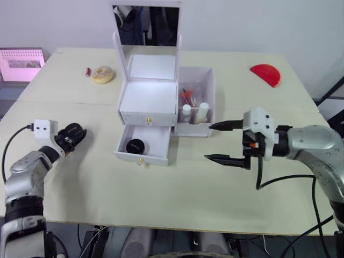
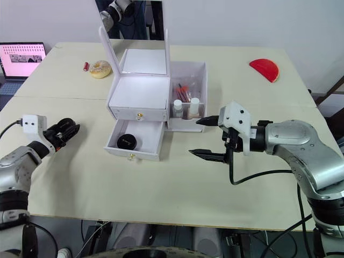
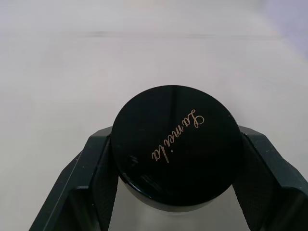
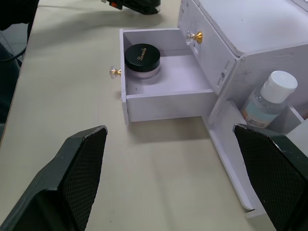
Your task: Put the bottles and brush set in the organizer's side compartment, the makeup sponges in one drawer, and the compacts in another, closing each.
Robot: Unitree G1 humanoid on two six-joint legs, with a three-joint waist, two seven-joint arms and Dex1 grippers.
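- The left gripper [image 1: 75, 134] clamps a black-lidded compact [image 3: 176, 153] above the table [image 1: 177, 188], at about 9 o'clock from the open lower drawer [image 1: 144, 145].
- That drawer already holds one compact [image 1: 135, 145]; the second should go beside it, lowered level, released only once it is inside the walls.
- The right gripper [image 1: 223, 142] hangs wide and empty at 3 o'clock of the drawer, placed to push it shut.
- The lid's gold script seems to read "Lameila".
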